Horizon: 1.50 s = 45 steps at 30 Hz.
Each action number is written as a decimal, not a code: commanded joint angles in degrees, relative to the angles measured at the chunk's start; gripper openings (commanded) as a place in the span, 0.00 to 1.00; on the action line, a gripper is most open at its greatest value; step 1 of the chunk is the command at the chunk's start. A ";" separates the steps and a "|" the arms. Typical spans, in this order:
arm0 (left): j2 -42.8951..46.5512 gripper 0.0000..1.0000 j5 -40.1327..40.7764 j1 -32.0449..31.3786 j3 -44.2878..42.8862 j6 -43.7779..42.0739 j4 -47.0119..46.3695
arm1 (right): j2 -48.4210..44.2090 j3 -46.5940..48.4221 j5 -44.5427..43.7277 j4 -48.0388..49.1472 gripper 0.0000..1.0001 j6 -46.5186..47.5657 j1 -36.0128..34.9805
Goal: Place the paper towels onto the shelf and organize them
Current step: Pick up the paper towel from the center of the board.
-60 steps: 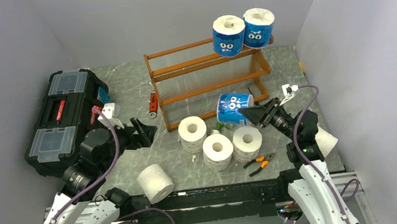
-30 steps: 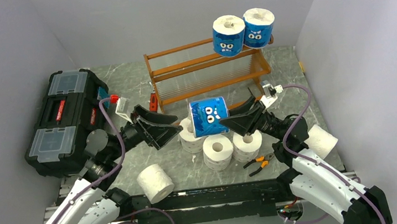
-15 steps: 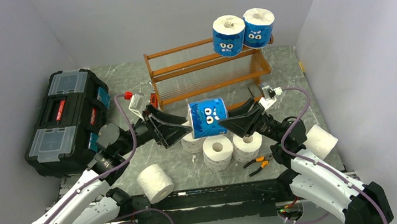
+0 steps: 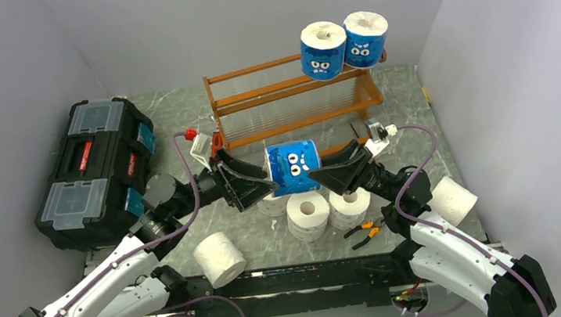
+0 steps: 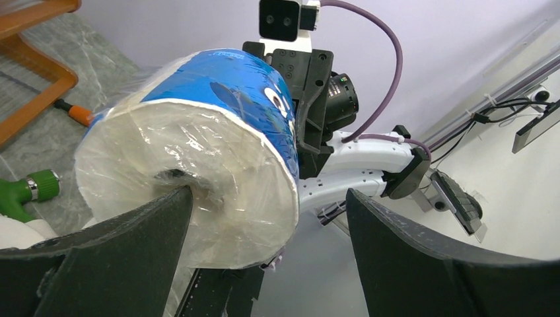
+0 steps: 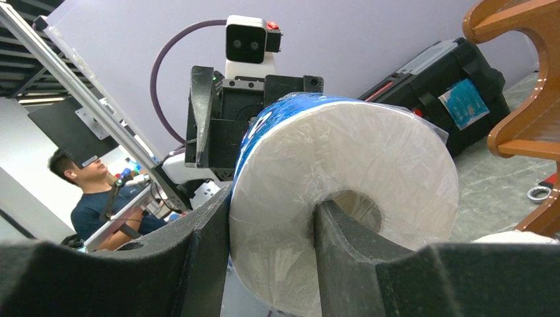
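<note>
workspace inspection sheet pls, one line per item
surface: marbled table, no spills seen
job's things: shelf carries two blue rolls at its top tier's right end; held blue roll is off the table; five white rolls on the table
clutter: toolbox, pliers, green tool
grippers: right gripper clamps the held blue roll's wall, one finger in the core; left gripper open, one fingertip at the opposite core end
cables: purple cable looped at each wrist
surroundings: grey walls; person behind the rig
</note>
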<state>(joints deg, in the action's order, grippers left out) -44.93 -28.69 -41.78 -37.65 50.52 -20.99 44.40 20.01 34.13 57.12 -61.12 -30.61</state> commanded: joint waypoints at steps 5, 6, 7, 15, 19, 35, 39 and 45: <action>-2.04 0.83 -0.67 -1.76 -3.03 0.03 -4.44 | -0.26 0.45 -2.23 7.67 0.36 -0.41 -0.93; -2.13 0.82 -0.67 -1.83 -3.09 0.02 -4.55 | -0.38 0.51 -2.16 7.47 0.36 -0.27 -0.94; -2.18 0.80 -0.75 -1.88 -3.13 -0.03 -4.70 | -0.59 0.47 -2.14 7.24 0.36 -0.23 -1.02; -2.65 0.59 -0.74 -2.09 -3.78 -0.73 -4.42 | -1.66 0.29 -2.01 5.89 0.37 0.20 -1.11; -3.11 0.53 -0.96 -2.08 -4.50 -1.11 -3.99 | -2.33 0.38 -2.04 4.74 0.39 0.71 -1.09; -6.18 0.85 -2.69 -2.17 -9.05 2.81 0.51 | -9.54 5.23 -0.24 -14.46 0.36 18.57 -1.80; -6.66 0.88 -4.17 -2.18 -8.92 5.99 -0.59 | -12.54 6.63 0.76 -20.19 0.35 25.04 -2.04; -7.63 0.88 -5.54 -2.21 -7.85 9.83 -5.44 | -15.24 7.06 1.64 -24.07 0.35 32.21 -2.32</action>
<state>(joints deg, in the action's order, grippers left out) -52.14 -32.10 -43.75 -43.99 56.69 -19.55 30.85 24.49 34.81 34.00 -36.47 -32.49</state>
